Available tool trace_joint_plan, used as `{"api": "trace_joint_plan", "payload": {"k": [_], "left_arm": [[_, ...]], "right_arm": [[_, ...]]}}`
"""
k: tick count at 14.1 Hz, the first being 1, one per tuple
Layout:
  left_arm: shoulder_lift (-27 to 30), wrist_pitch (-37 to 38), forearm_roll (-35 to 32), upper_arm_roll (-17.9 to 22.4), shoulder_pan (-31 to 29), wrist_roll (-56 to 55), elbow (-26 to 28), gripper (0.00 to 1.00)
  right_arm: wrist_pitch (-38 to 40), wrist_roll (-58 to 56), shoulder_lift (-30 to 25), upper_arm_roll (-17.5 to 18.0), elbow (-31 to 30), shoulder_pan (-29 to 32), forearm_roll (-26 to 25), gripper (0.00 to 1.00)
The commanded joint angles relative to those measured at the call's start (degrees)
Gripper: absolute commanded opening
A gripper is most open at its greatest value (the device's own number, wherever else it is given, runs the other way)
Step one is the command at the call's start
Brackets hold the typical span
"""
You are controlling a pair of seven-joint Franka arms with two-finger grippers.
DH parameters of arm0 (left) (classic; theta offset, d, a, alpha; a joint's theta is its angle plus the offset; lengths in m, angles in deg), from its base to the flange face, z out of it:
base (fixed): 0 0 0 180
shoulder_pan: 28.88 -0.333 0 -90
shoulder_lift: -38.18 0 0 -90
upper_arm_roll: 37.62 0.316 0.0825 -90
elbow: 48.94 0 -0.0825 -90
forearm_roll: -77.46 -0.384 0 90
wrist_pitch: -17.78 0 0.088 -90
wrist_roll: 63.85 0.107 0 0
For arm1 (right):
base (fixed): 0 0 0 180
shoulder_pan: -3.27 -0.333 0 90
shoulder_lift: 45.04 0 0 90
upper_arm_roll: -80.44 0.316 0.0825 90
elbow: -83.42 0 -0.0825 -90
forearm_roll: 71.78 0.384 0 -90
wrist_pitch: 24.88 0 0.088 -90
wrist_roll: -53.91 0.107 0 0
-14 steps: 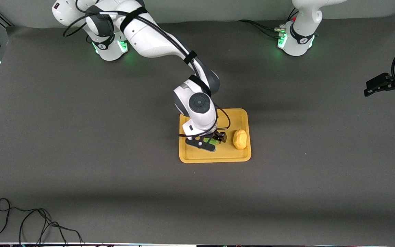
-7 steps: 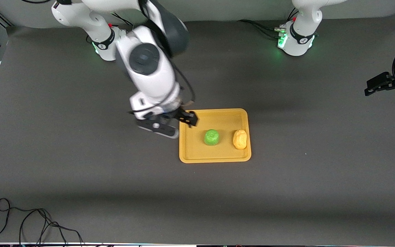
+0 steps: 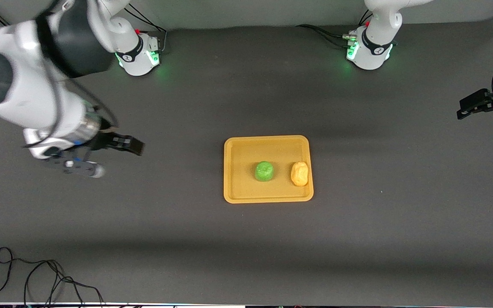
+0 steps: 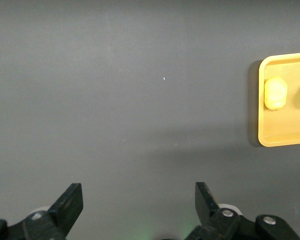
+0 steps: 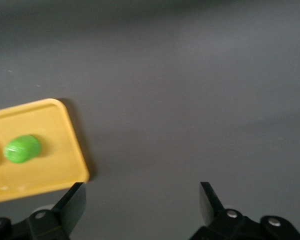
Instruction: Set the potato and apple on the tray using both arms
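Apple and potato rest apart on the tray, potato at the apple's 3 o'clock. Right gripper and left gripper, jaws apart and empty, hover over bare tabletop; task apparently complete.

right gripper hangs with fingers spread wide, held out from a bent right arm; left gripper waits over the left arm's table end, fingers spread, wrist level.
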Motion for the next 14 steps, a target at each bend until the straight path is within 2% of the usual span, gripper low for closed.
{"api": "trace_joint_plan", "payload": {"k": [1, 3, 5, 6, 9, 14], "left_arm": [[0.79, 1.53, 0.49, -0.18, -0.47, 1.32, -0.32, 1.00], [0.79, 1.80, 0.41, -0.18, -0.47, 1.67, -0.49, 1.00], [0.70, 1.80, 0.41, -0.18, -0.47, 1.67, -0.49, 1.00], [0.70, 1.80, 0.41, -0.18, -0.47, 1.67, -0.49, 1.00], [0.61, 1.80, 0.76, -0.10, -0.56, 1.76, -1.11, 1.00], [0.52, 1.80, 0.67, -0.10, -0.56, 1.76, -1.11, 1.00]], "right_arm": [[0.88, -7.76, -7.88, 9.88, -6.21, 12.45, -3.59, 1.00], [0.62, -12.16, -11.75, 13.76, -10.08, 20.72, -4.73, 1.00], [0.27, -16.12, -13.87, 19.29, -12.55, 30.21, -5.52, 1.00], [0.09, -17.09, -14.84, 19.92, -13.69, 31.91, -5.88, 1.00], [-2.19, -17.80, -17.13, 19.32, -17.22, 32.19, -5.97, 1.00], [-2.02, -17.89, -15.11, 19.32, -13.27, 32.01, -6.06, 1.00]]}}
